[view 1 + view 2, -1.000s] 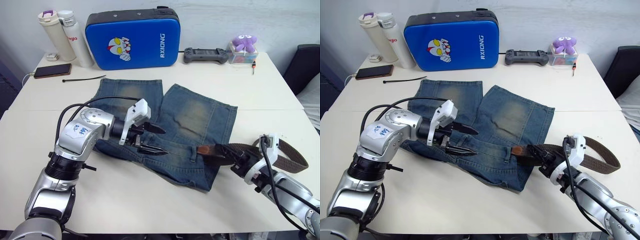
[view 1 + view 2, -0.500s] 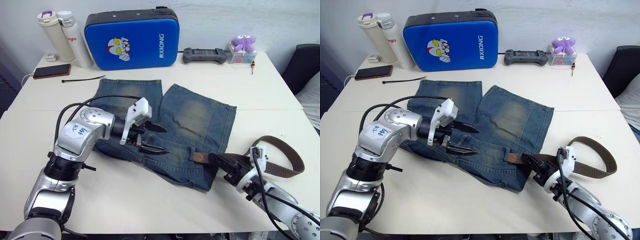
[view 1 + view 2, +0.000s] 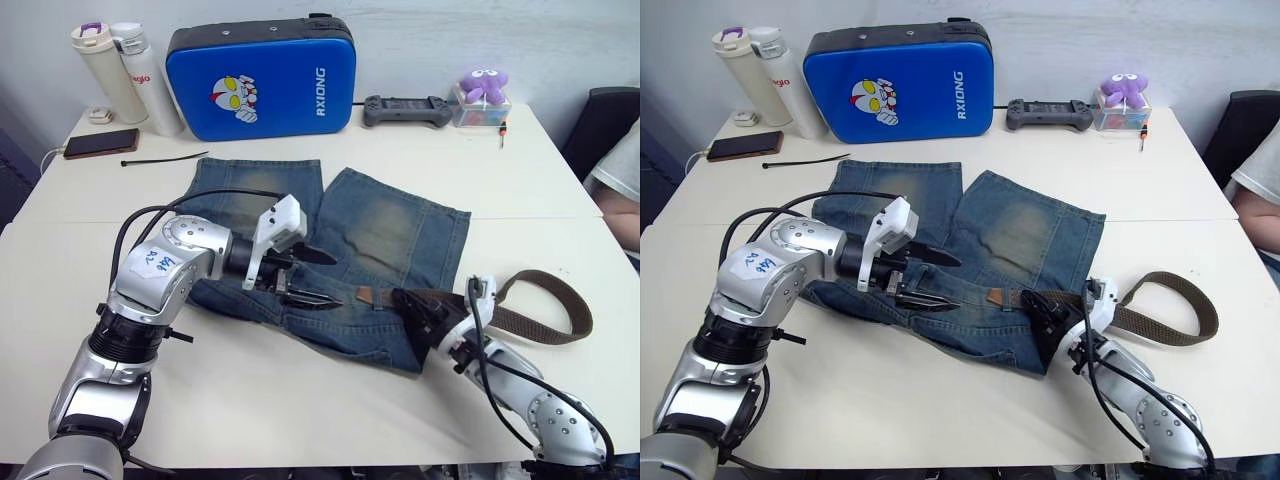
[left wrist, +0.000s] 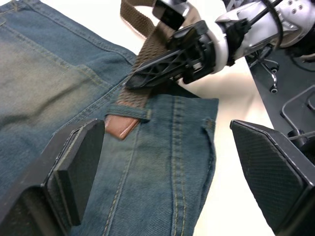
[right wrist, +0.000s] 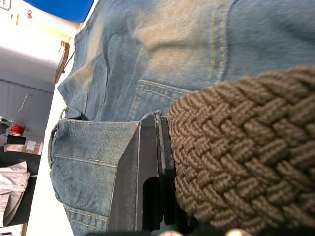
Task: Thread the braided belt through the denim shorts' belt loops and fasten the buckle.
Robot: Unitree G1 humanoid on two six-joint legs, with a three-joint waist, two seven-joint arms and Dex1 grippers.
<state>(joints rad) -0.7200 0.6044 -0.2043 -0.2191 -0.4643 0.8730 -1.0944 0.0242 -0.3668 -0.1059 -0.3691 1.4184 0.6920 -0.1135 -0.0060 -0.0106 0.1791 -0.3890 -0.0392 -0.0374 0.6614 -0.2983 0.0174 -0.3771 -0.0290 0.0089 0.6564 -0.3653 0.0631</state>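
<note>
Since a second earlier, my right pincer (image 3: 415, 312) had slid leftward along the waistband, dragging the braided belt (image 3: 530, 325) with it, so the dark leather tip (image 4: 119, 129) sat further in and poked out past one of the belt loops (image 4: 129, 112).

Biggest thing first: the tabletop (image 3: 300, 400) was a plain pale surface pushed against a light wall, with a person's sleeve just showing at the far right edge. The denim shorts (image 3: 390, 225) were laid flat in the middle with the waistband toward me, which kept the loops reachable from my side. At the back stood the blue hard case (image 3: 262, 75), two bottles (image 3: 125, 65), a phone (image 3: 101, 142), a black cable tie (image 3: 165, 158), a game controller (image 3: 402, 108) and a purple plush toy (image 3: 483, 87), all well clear of the work.

My right pincer was pinching the belt just behind the tip, I reckon because holding it close keeps the strap stiff enough to push through. The rest of the belt trailed in a loop off to my right; I couldn't pick out the buckle.

My left pincer (image 3: 312, 277) hung spread wide over the waistband, just beside the tip, probably ready to catch it.
</note>
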